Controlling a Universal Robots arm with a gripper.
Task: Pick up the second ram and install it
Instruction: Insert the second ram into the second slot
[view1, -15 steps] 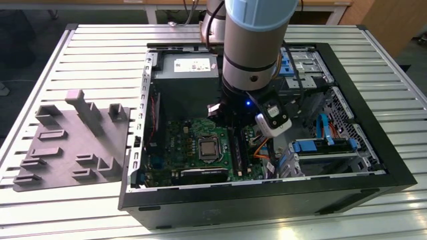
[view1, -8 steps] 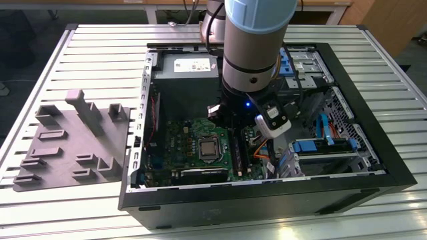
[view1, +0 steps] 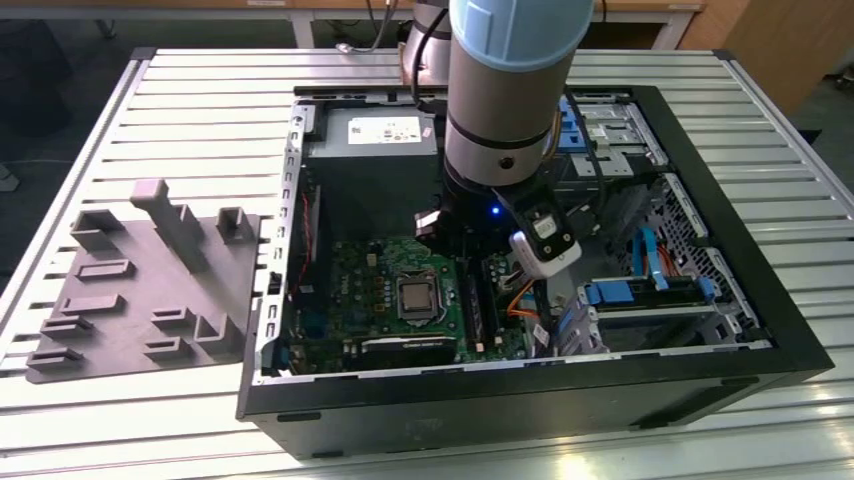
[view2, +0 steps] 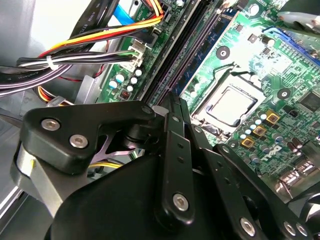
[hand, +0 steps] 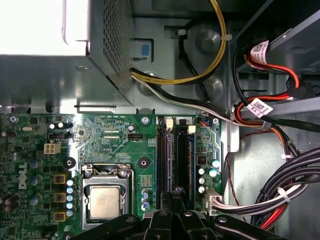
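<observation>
My gripper (hand: 174, 192) (view2: 169, 102) is down inside the open computer case (view1: 747, 330), right over the long black memory slots (hand: 174, 150) of the green motherboard (view1: 387, 270). Both wrist views show its black fingers pressed together, tips at the near end of the slots. A thin dark stick, which I take for the second ram (view2: 176, 59), stands on edge along a slot and runs away from the fingertips. Whether the tips touch it or pinch it is hidden by the fingers. The arm (view1: 514, 90) comes straight down from above.
The processor socket (hand: 104, 202) lies beside the slots. Bundles of coloured cables (hand: 280, 195) crowd the other side. The metal power supply box (hand: 50, 50) sits beyond the board. A grey foam holder (view1: 147, 290) lies on the slatted table at the exterior view's left.
</observation>
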